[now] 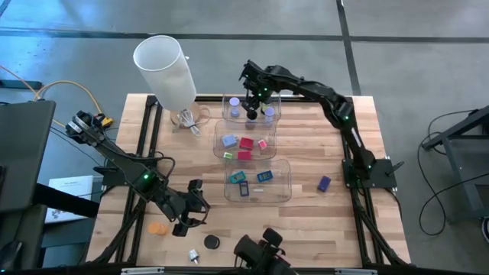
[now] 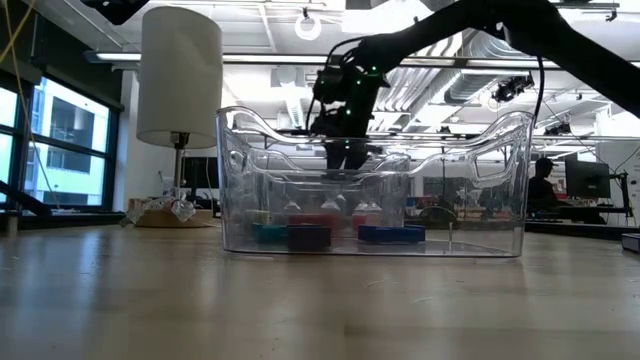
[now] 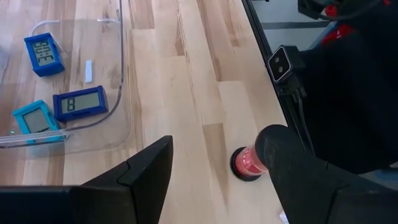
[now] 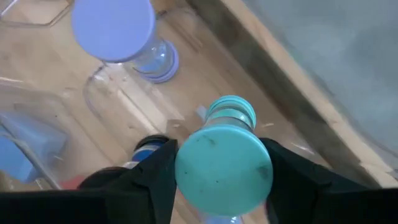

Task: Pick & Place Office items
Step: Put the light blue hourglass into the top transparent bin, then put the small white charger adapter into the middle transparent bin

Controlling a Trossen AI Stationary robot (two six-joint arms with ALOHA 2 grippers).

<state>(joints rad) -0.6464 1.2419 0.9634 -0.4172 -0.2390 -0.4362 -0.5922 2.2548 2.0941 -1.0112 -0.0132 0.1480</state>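
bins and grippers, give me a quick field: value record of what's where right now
right gripper: over the far clear bin, opening around a teal-capped hourglass timer
left gripper: open, raised over the near-left table, black-capped red timer ahead
middle bin: red and pink blocks
near bin: blue and teal blocks
loose on table: orange disc, purple block

Three clear bins (image 1: 257, 180), one tall white cylinder (image 1: 165, 69), two robot arms (image 1: 137, 174), roughly sixteen small coloured items (image 1: 246, 143).
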